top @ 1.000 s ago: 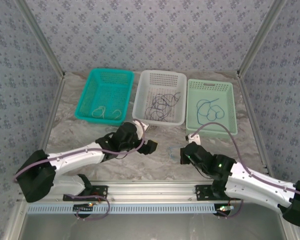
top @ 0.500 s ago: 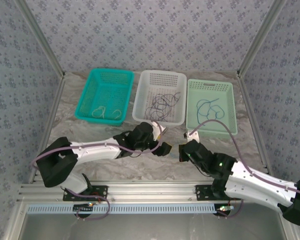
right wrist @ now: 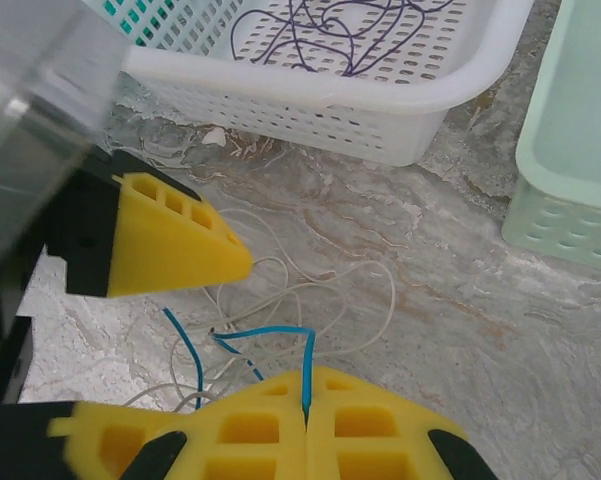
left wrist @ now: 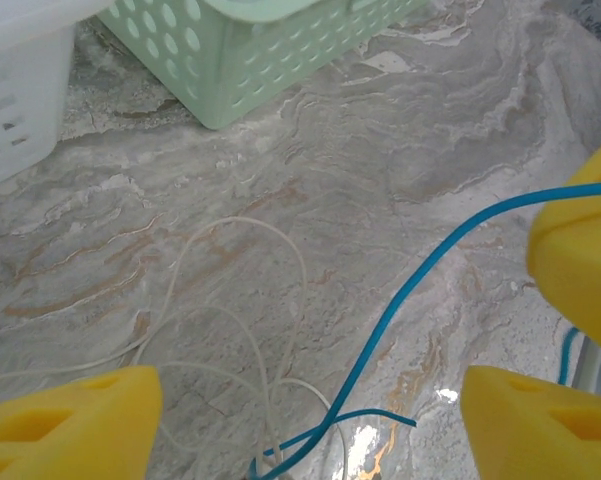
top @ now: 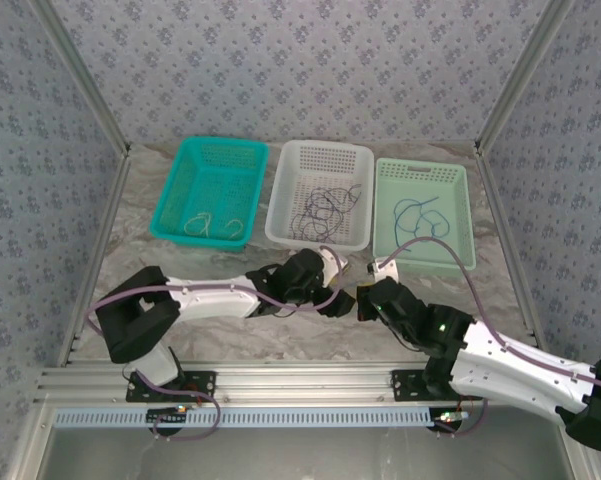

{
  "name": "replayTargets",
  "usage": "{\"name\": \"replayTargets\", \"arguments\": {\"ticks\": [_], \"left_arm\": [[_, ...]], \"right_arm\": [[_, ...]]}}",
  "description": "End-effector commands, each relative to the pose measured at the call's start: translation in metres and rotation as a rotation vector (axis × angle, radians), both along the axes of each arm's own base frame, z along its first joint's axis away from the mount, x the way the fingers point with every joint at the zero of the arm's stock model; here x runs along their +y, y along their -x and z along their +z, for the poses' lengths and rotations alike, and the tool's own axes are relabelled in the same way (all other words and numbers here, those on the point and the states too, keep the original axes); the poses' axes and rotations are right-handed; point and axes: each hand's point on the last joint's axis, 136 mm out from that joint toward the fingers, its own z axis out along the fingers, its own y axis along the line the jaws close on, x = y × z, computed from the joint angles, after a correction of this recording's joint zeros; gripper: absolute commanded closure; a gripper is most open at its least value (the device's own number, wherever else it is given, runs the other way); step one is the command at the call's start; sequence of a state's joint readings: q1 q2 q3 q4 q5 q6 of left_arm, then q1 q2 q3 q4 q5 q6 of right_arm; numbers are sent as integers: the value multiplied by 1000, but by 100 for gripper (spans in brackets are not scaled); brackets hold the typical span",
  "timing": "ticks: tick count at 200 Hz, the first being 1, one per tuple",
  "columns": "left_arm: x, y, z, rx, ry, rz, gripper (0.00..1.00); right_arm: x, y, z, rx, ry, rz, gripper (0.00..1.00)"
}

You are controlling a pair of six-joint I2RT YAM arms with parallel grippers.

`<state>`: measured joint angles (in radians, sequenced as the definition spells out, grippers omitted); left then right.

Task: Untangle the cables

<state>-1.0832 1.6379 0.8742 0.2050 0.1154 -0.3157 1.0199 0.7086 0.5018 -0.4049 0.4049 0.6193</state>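
right pincer (right wrist: 307, 385) closed tight on blue cable (right wrist: 265, 331). left pincer (left wrist: 305, 425) stands wide, gripping nothing, astride the blue cable and pale cable (left wrist: 280, 240) tangled on desk (left wrist: 410, 130). beyond, dark cables (top: 325, 210) lie in white basket (top: 318, 147).

My jaws are bright yellow against a surface (left wrist: 450, 120) marbled grey with rusty-beige veins, where the blue cable (left wrist: 410, 295) crosses the whitish cable (left wrist: 242, 221), the dark purple cables (right wrist: 345, 25) show against the white basket (top: 326, 146), and the other two are a teal basket (top: 223, 141) and a pale green basket (top: 421, 163).
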Motion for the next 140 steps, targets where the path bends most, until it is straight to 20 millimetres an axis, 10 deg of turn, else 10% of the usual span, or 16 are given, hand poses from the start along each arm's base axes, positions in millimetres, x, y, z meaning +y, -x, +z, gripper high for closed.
{"name": "replayTargets", "arguments": {"ticks": [1,58,140], "left_arm": [[-9,-11,5,-31,0,43,27],[27,-32,-34,-23,-187,242,53],[66,-37,-46,-35,-276,350,54]], "right_arm": [[10,0,26,-32,-82,25,100],[-10,8,59,-83,-110,11,100],[-35,13,73,-102,14,7,100]]}}
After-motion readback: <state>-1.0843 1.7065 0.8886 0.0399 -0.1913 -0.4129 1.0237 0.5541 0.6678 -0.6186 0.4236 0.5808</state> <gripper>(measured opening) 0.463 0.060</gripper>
